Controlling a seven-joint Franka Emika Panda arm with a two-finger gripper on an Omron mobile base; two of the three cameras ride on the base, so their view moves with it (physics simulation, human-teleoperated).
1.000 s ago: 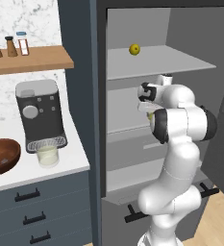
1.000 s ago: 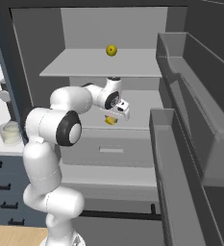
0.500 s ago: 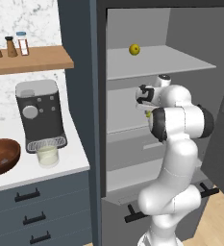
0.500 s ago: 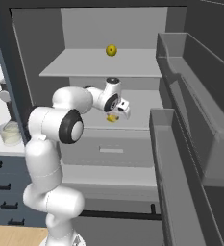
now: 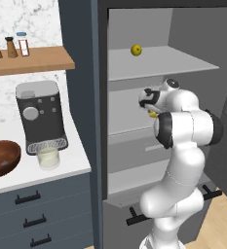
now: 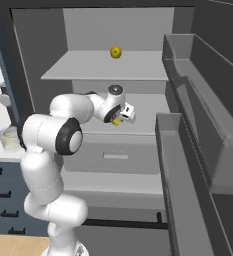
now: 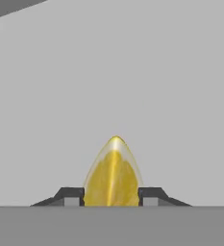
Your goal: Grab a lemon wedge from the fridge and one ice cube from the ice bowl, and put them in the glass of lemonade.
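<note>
Closest to the camera on the hand, the claw [image 7: 111, 202] is clamped on the lemon wedge [image 7: 113, 175]: a dark fingertip [image 7: 69, 196] presses each side of the yellow piece, with no gap showing. The wedge sits between the tips and juts out past them, its long axis running straight along the line of the claw and its pointed end aimed away from the hand toward plain grey shelf surface beyond. Compared with a second ago, the hand has drawn slightly back and up from the middle shelf while the grip has held steady, which suggests the wedge is secured and being carried out of the fridge [image 6: 198, 125]; the pickup half of the lemon step looks done, the delivery not yet. In the right base view the wedge shows as a small yellow speck under the white hand, just above the middle shelf. Above the claw and farther in, a round whole lemon [image 6: 116, 52] rests on the upper shelf, well apart from the hand. Far off to the side of the claw, outside the fridge, the glass of lemonade [image 5: 48, 157] stands on the counter in front of a coffee machine [image 5: 41, 116], with the ice bowl [image 5: 2, 157] just beside it.
</note>
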